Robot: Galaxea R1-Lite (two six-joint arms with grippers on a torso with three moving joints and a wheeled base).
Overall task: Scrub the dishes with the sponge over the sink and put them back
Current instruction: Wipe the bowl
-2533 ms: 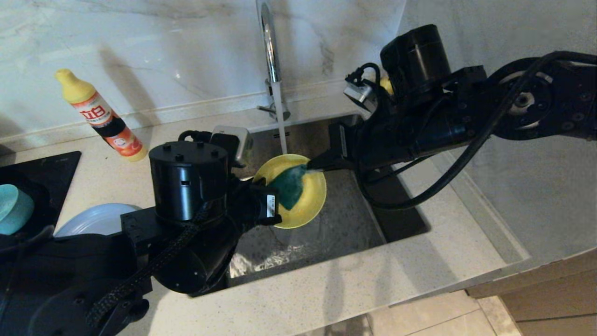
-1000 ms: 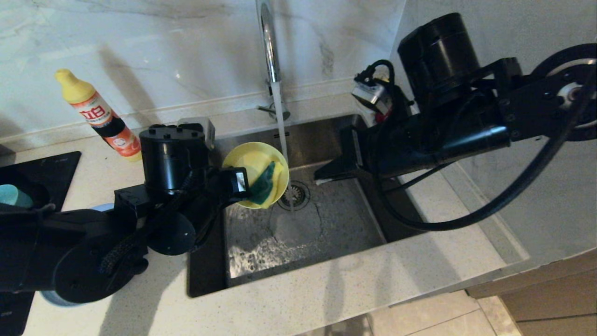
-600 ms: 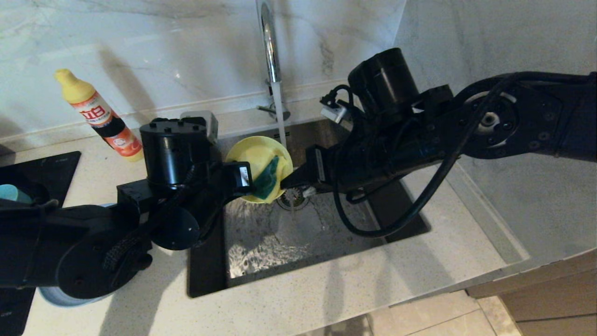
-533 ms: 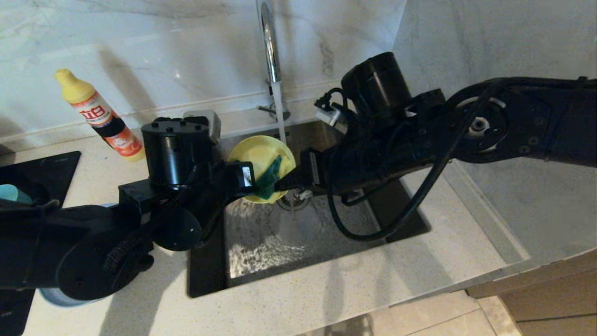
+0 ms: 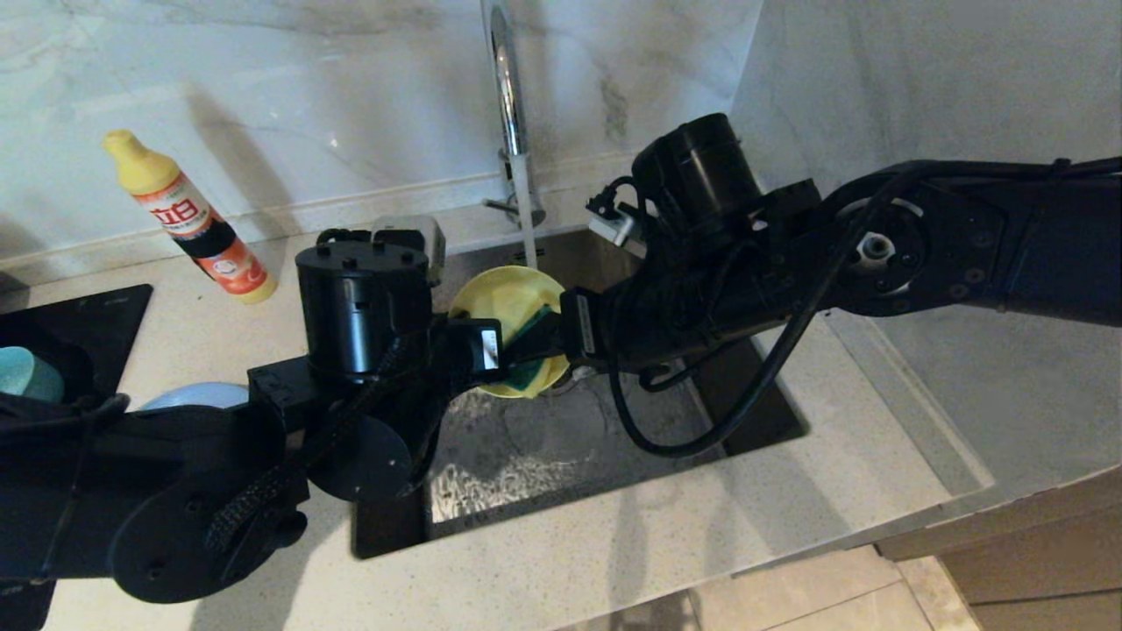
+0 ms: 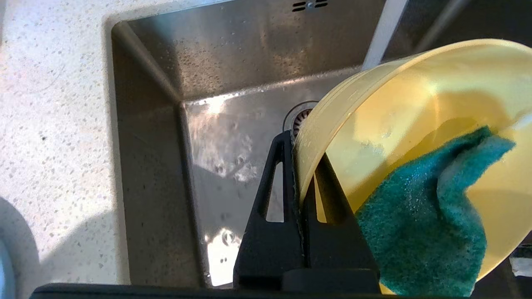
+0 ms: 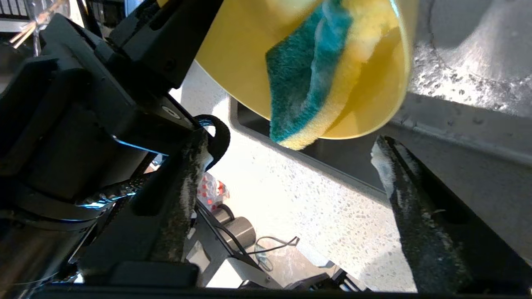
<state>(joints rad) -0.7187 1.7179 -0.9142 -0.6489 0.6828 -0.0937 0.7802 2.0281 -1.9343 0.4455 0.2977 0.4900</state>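
Over the sink, my left gripper is shut on the rim of the yellow bowl, which it holds tilted on edge. The left wrist view shows its fingers pinching the bowl's wall. The sponge lies folded inside the bowl, green face out, its low end hanging past the rim. My right gripper reaches in from the right, open. In the right wrist view its fingertips stand wide apart on either side of the sponge's hanging end and do not touch it.
Water runs from the chrome tap into the basin behind the bowl. The grey-blue plate and the teal bowl sit at the left by the black hob. A dish-soap bottle stands on the counter behind.
The right gripper, shut at the bowl a second ago, has stayed there and opened. The left arm has shifted the bowl a little to the right, sponge still inside.
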